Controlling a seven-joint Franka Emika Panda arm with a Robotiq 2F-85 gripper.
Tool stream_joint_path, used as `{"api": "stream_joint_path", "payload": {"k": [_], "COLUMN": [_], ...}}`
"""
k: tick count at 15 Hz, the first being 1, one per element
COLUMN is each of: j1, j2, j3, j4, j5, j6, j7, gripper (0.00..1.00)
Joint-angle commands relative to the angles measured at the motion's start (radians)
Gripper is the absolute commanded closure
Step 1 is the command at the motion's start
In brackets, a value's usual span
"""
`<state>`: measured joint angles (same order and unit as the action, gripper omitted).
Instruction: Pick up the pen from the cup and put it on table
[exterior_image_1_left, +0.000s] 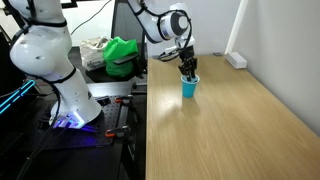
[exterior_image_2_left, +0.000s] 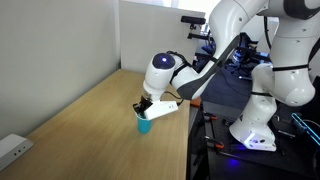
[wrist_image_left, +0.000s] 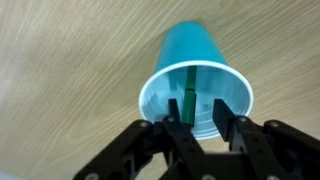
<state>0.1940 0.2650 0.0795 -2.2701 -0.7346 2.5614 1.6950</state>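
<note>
The light-blue cup (wrist_image_left: 215, 50) stands upright on the light wood table (wrist_image_left: 60, 70). It shows in both exterior views (exterior_image_1_left: 189, 89) (exterior_image_2_left: 145, 126). The green pen (wrist_image_left: 188, 95) leans inside the cup, its top near the rim. My gripper (wrist_image_left: 202, 108) hangs straight over the cup, open, with both fingertips dipped inside the rim. The pen lies between the fingers, close to the left one. In both exterior views the gripper (exterior_image_1_left: 187, 68) (exterior_image_2_left: 149, 108) sits right on top of the cup and hides the pen.
A dark office chair with a green bag (exterior_image_1_left: 122, 55) stands beside the table (exterior_image_1_left: 230, 130). A white power strip (exterior_image_1_left: 236, 60) (exterior_image_2_left: 12, 150) lies near the wall. The white robot base (exterior_image_1_left: 65, 85) and a cluttered stand (exterior_image_2_left: 255, 125) border the table edge.
</note>
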Motion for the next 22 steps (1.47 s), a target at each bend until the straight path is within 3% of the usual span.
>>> {"api": "stream_joint_path", "payload": {"k": [1, 22], "j1": [0.012, 0.011], "j2": [0.017, 0.046], "j3": [-0.023, -0.047], "j4": [0.014, 0.035], "j5": [-0.004, 0.003], "j6": [0.033, 0.043], "j7": [-0.013, -0.029], "gripper": [0.58, 0.59]}}
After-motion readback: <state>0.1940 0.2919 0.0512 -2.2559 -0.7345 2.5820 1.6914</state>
